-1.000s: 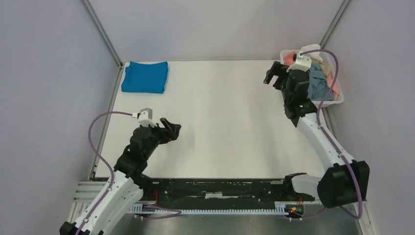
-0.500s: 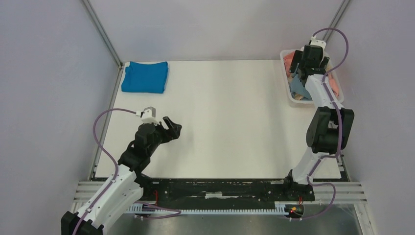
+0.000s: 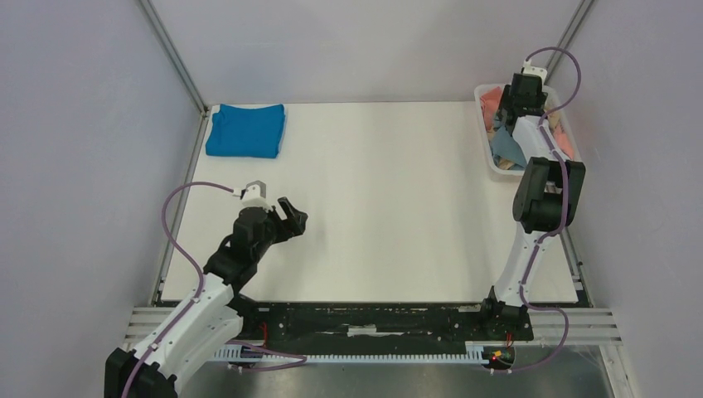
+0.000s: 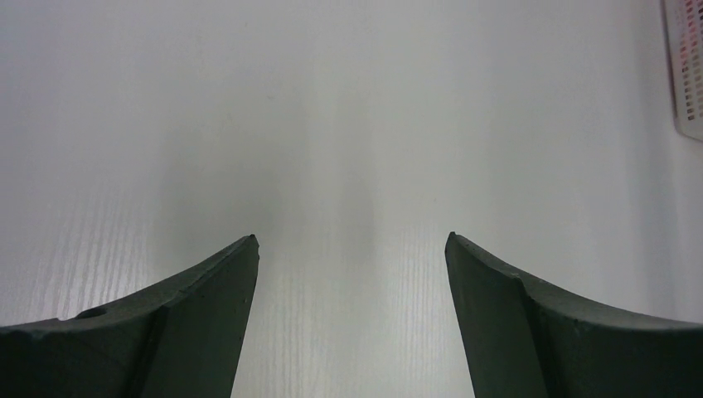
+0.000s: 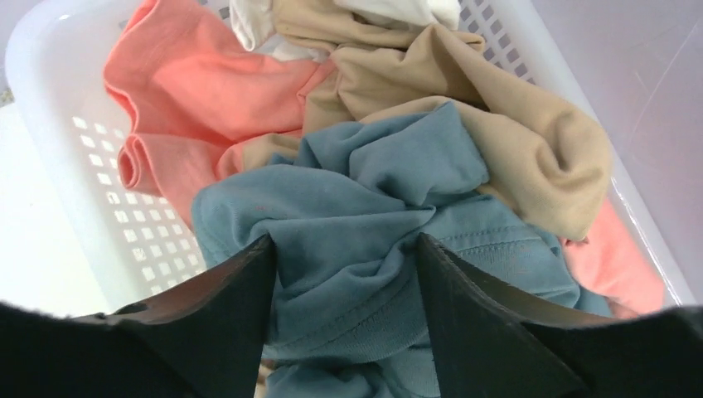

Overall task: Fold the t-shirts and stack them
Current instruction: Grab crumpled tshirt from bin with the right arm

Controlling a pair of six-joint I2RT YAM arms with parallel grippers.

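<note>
A crumpled dusty grey-blue t-shirt [image 5: 373, 191] lies on top of a pile in the white tub [image 5: 124, 240], with salmon-pink [image 5: 191, 91], tan [image 5: 497, 141] and white [image 5: 390, 10] t-shirts around it. My right gripper [image 5: 344, 245] reaches down into the tub [image 3: 486, 145]. Its jaws are apart and straddle a bunched fold of the grey-blue shirt, both fingers against the cloth. A bright blue t-shirt [image 3: 245, 130] lies folded at the table's far left corner. My left gripper [image 3: 294, 217] hovers open over bare table at the near left, holding nothing [image 4: 352, 240].
The tub stands at the far right corner beside the right wall and a frame post. Its perforated wall [image 4: 684, 66] shows at the upper right of the left wrist view. White table [image 3: 381, 199] spreads between the two arms.
The right arm swung from the table side into the tub and lowered onto the pile. Its jaws narrowed around a fold of the grey-blue shirt. The left arm shifted only slightly.
</note>
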